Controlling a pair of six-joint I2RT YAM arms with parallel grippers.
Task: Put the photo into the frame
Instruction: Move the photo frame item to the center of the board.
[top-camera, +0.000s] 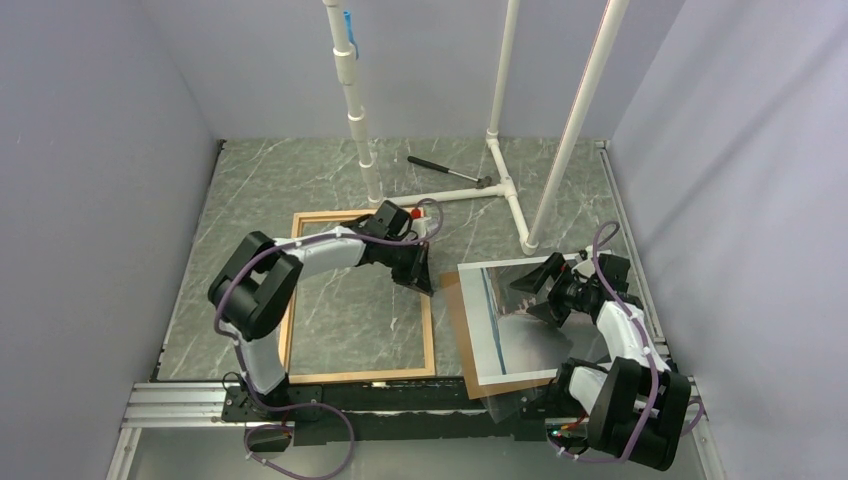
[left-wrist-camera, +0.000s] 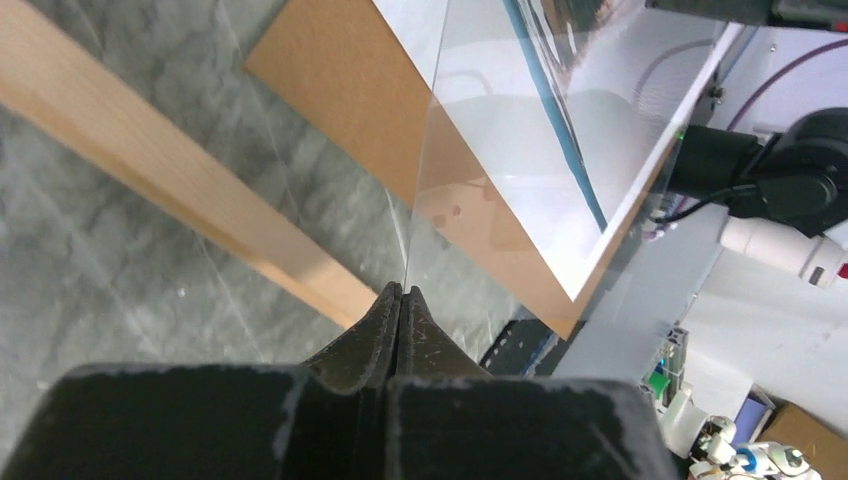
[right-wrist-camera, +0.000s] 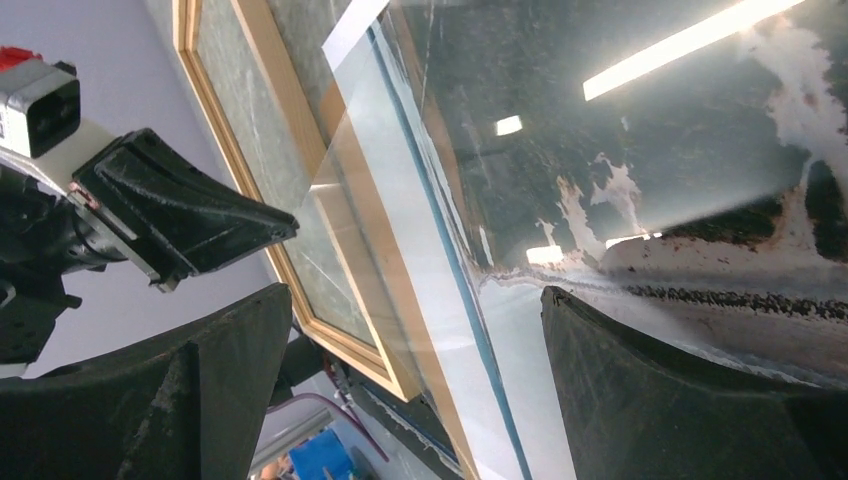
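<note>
The task is at its beginning, in my judgement: the photo (top-camera: 510, 330) is not yet in the frame (top-camera: 360, 377), and all the real work is left. The frame lies flat on the table (top-camera: 330, 180) in its left half, reaching almost to the near edge, and the marbled table surface shows through its opening. The photo lies apart from it, close to the right edge of the table, picture side up, on a brown backing board (top-camera: 458, 330) that shows along its left side. A clear sheet (left-wrist-camera: 450, 260) covers the photo and the board. The left claw (top-camera: 424, 278) is fully closed beside the right rail of the frame, and the edge of the clear sheet runs straight into its tips, so it seems to pinch this sheet. The right claw (top-camera: 540, 292) hangs over the far part of the photo with its fingers wide apart and has hold of nothing. The photo is large and glossy, grey-blue with a dark brown patch, a blue stripe near its left side and a white border; the ceiling lamps are mirrored on it. It looks thin, so probably it will bend when lifted by one edge.
</note>
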